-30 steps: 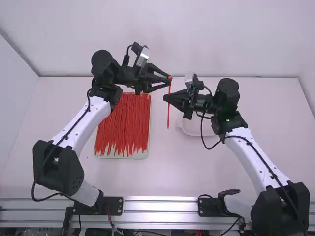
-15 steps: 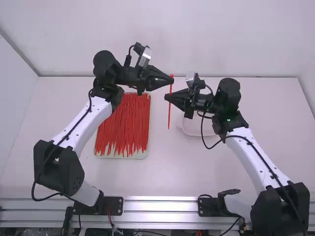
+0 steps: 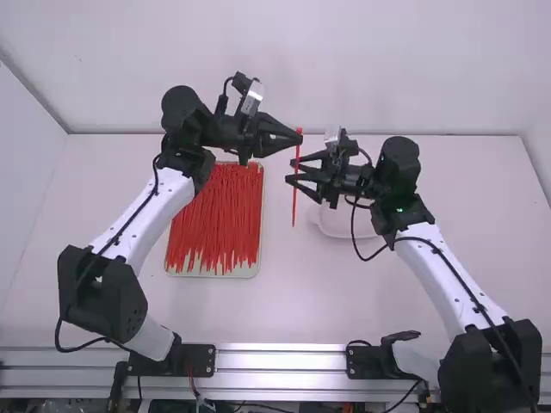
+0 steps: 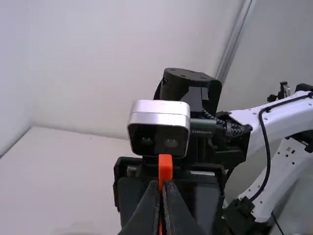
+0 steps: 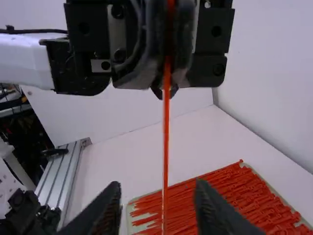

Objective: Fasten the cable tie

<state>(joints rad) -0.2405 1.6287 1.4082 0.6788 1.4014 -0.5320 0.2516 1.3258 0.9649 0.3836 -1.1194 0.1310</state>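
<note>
One red cable tie (image 3: 294, 191) hangs in the air between two pincers.

The left pincer (image 3: 295, 135) is shut tight on the top end of the cable tie, and the tie hangs straight down from it, high above the white bench (image 3: 293, 284). The right pincer (image 3: 298, 177) is about halfway down the tie. Its two fingers are wide apart, one on each side of the tie, and they do not touch it. Seen from the right wrist, the tie runs down right through the gap. More red ties (image 3: 222, 211) lie in a big heap in a flat tray (image 3: 215, 274) on the bench, under the left arm. A small white dish (image 3: 337, 227) sits on the bench under the right arm, just beside the tray.
</note>
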